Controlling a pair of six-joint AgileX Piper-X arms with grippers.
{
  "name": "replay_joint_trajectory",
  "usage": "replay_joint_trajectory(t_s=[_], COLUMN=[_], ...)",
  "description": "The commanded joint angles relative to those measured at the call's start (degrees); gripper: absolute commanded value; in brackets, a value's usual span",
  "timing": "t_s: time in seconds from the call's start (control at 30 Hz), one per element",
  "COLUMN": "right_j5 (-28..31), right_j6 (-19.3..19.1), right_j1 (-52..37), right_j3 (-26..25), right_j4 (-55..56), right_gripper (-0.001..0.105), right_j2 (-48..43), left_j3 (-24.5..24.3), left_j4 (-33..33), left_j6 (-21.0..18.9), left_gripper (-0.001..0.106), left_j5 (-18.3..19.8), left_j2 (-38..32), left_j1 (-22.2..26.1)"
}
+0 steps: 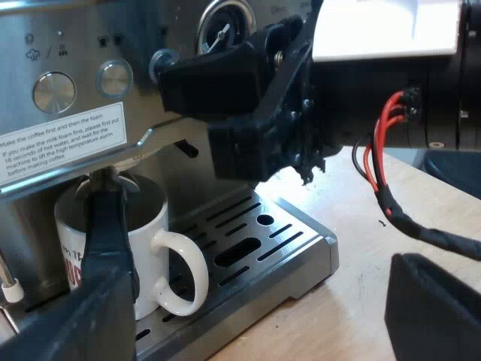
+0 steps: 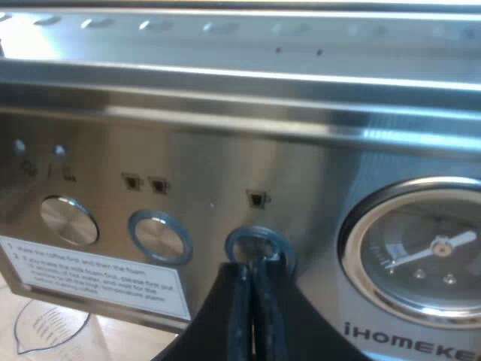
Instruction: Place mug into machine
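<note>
One mug (image 1: 154, 226) stands just beside the spread left pincer (image 1: 255, 248).

The espresso machine (image 2: 225, 150) has a front of brushed steel with a soft satin shine. Its round buttons (image 2: 68, 218) are of polished metal with brighter rings. The gauge (image 2: 428, 256) has a chromed rim and a glossy clear cover. The label (image 2: 98, 289) is a smooth white sticker. The drip tray (image 1: 308, 226) is of slotted metal, also satin, and it reflects the light. The mug (image 1: 146, 226) is of white ceramic, smooth and glossy. The measuring glass (image 2: 45, 327) is clear. The worktop (image 1: 361, 301) looks like pale matt wood. The left pincer (image 1: 252, 226) and the right pincer (image 2: 252, 289) are of matt black plastic.
</note>
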Motion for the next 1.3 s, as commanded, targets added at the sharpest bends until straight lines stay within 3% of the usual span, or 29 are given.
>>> replay_joint_trajectory(t_s=[0.03,0.37,0.97,1.3], right_j5=[0.83,4.84,4.11,-0.63], right_j6=[-1.02,-1.02,-0.98,-0.68], right_j1=[-0.39,-0.39,-2.21,0.81], right_j3=[-0.67,-0.67,-0.67,-0.67], right_j4=[-0.92,-3.84,-3.71,8.23], right_gripper=[0.000,0.000,0.000,0.000], right_j2=[0.09,0.89,0.89,-2.29], left_j3=[-0.28,-0.28,-0.28,-1.74], left_j4=[-0.68,-0.68,-0.68,0.48], left_j6=[-0.91,-0.91,-0.91,-0.91], left_gripper=[0.070,0.070,0.070,0.070], left_j5=[0.45,0.45,0.45,0.45], left_j2=[-0.18,-0.18,-0.18,-2.52], left_j1=[0.03,0.03,0.03,0.03])
